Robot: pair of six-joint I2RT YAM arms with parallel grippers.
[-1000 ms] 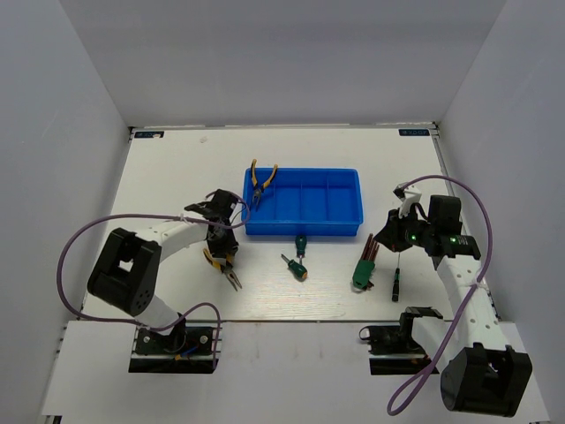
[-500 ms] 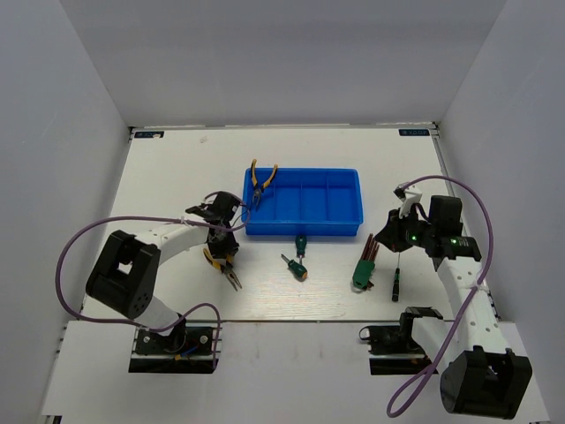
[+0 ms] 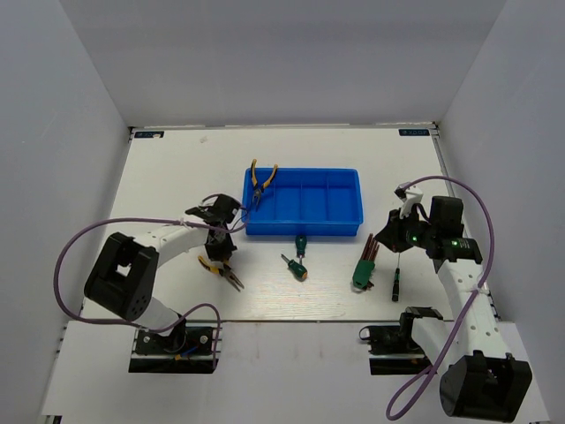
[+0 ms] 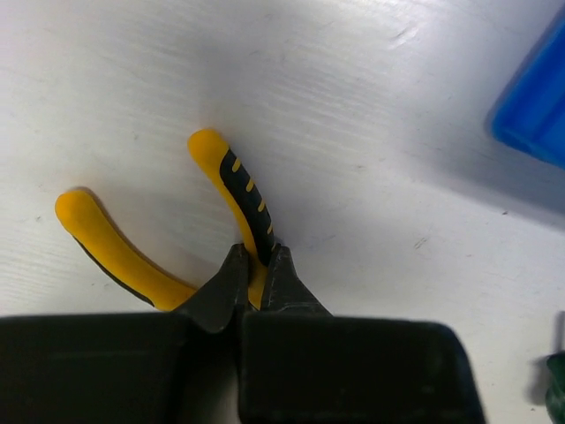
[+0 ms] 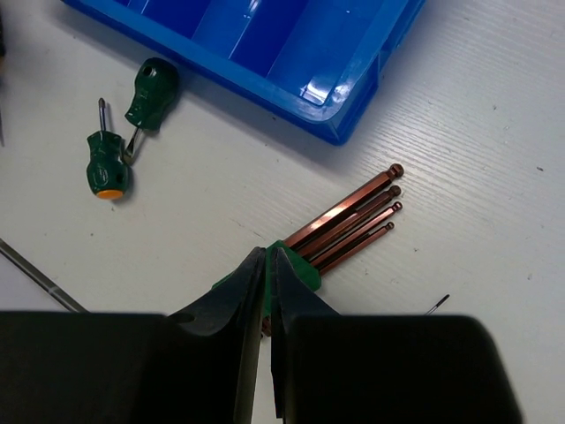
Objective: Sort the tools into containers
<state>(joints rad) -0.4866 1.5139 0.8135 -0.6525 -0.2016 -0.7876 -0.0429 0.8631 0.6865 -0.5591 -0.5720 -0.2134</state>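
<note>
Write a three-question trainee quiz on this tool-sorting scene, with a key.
1. True or false: both green screwdrivers lie outside the blue tray.
2. Which item lies at the fingertips of the right arm's tool? A. a wrench. B. the hex-key set. C. a hammer.
3. The left arm's tool is closed on one handle of which item?

Key: 1 true. 2 B. 3 the pliers on the table.
</note>
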